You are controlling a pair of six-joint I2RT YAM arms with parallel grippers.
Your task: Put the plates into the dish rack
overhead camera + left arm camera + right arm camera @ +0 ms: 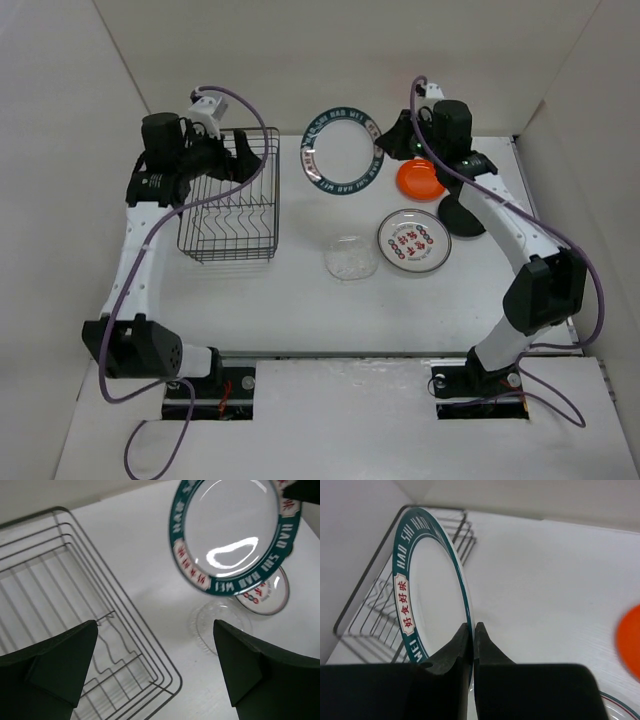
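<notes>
The table point(300, 320) is seen w/ the rack point(229, 259) on its left side. No plate is placed in it yet, so the task is judged to be at its beginning. The green plate point(344, 152) is held up in the air just right of the rack's far corner. It is clamped at its right rim by the right pincer point(472, 630), whose jaws are pressed together on the thin edge. The red plate point(413, 240), black plate point(462, 215) (partly hidden), orange plate point(421, 179) and glass plate point(351, 257) are seen flat on the table. The left pincer point(155, 670) is spread wide apart over the rack, w/ nothing in it. The green plate is prob. stiff, light and glossy, i.e. slippery, and in such a rim pinch it could be swung or slipped. The rim is judged the only good place to be taken. The glass one is expected to be fragile.
</notes>
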